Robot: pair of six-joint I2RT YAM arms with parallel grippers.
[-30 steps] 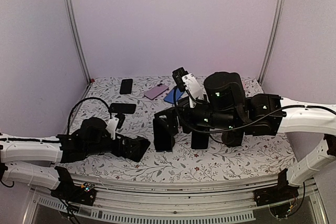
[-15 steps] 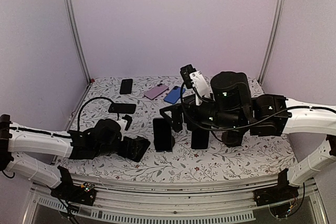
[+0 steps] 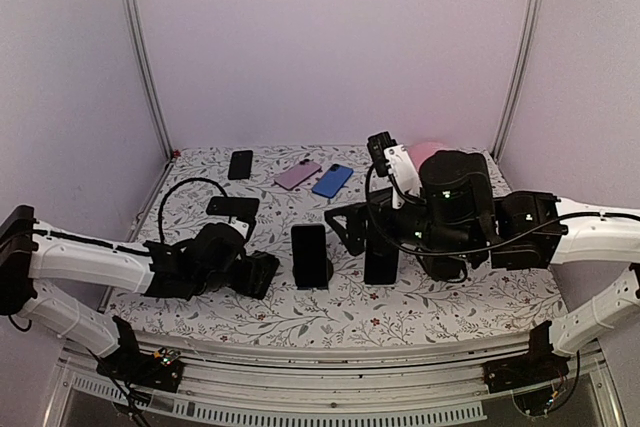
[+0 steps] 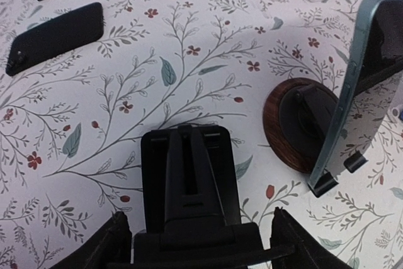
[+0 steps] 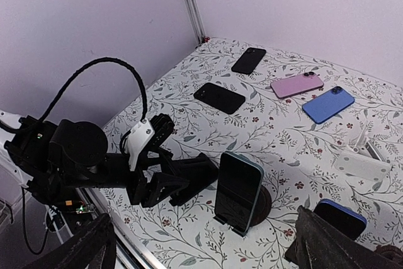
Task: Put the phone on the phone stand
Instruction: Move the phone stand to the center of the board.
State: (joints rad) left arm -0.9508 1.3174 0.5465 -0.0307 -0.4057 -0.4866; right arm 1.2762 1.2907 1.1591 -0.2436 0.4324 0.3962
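Observation:
A dark-screened phone (image 3: 311,253) with a teal edge leans upright on a round wood-based phone stand (image 4: 296,124), free of both grippers; the right wrist view shows this phone (image 5: 238,190) from the front. My left gripper (image 3: 262,273) lies low on the table just left of it. Its fingers (image 4: 113,240) stand on either side of a black folding stand (image 4: 189,181) with narrow gaps showing. My right gripper (image 5: 203,234) hangs wide open above and to the right of the phone, holding nothing.
Two black phones (image 3: 240,164) (image 3: 233,206), a pink phone (image 3: 297,175) and a blue phone (image 3: 331,180) lie flat at the back. Another phone (image 3: 380,261) stands under the right arm. A white stand (image 5: 365,165) sits further right.
My right gripper has pulled back to the right, leaving the teal-edged phone on its stand. The left gripper's jaws have narrowed around the black stand.

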